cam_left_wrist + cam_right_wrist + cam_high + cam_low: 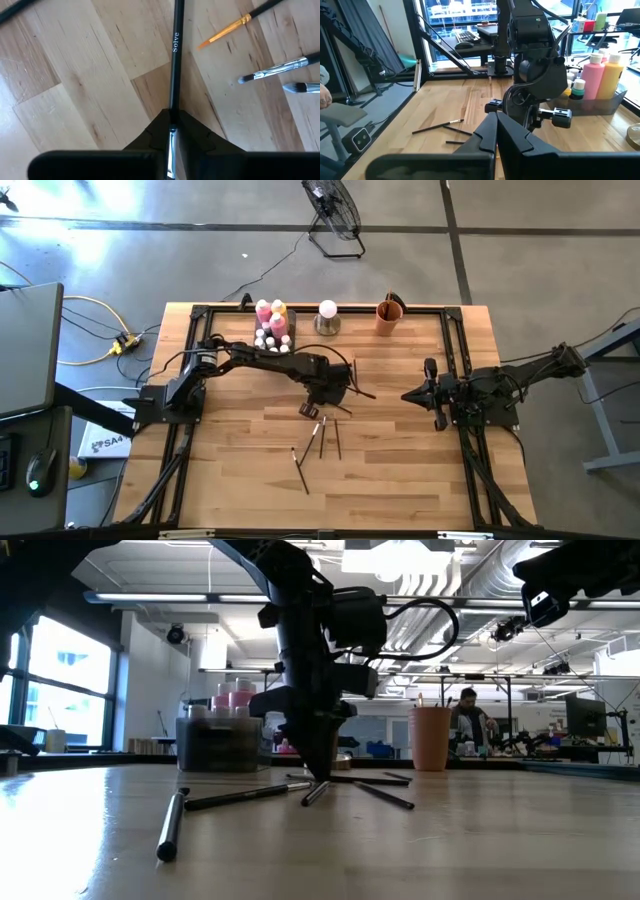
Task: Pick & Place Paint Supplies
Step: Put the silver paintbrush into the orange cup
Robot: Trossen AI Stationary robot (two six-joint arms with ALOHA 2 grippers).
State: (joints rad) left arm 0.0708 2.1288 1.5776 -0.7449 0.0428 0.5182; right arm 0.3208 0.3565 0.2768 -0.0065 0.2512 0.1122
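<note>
Mid-table, left gripper (171, 131) is pinching a black paintbrush (175, 55) marked "Solve"; right gripper (408, 395) sits off to the side, jaws pressed together.

Left arm down at mid-table, right arm parked.

My left arm reached out from the left edge toward the table's centre, its wrist pitched steeply down; the left gripper (171, 131) had its jaws pinched on a paintbrush (175, 55) handle. My right arm sat folded by the right edge, the right gripper (408, 395) closed and pointing inward.
</note>
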